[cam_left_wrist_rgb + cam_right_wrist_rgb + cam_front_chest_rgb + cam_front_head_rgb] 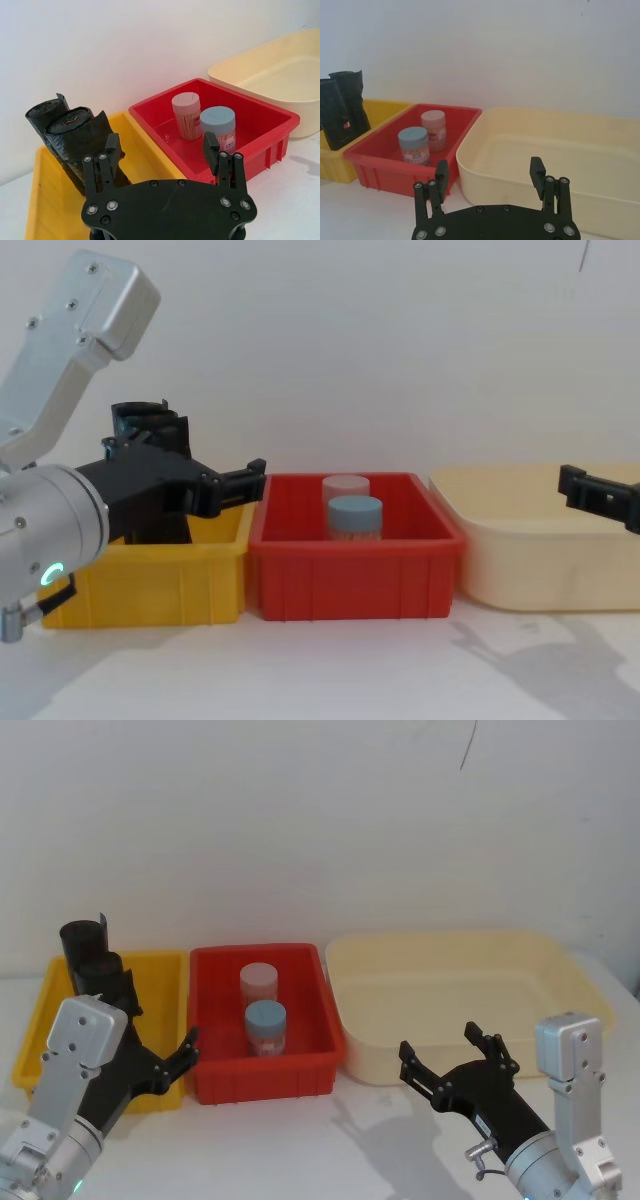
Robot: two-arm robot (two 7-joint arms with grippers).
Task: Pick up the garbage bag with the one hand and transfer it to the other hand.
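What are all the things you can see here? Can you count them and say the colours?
garbage bag rolls: 2, black and shiny, standing side by side at the back of the yellow bin
yellow bin: 1, yellow, on the left of the table
red bin: 1, red, in the middle
pink-capped jar: 1, pale pink cap, in the red bin, at the back
blue-capped jar: 1, light blue cap, in the red bin, in front of the other jar
cream tub: 1, cream, on the right
table: 1, white, under all three containers
left gripper: 1, black, open, by the yellow bin, facing the red bin
right gripper: 1, black, open, in front of the cream tub
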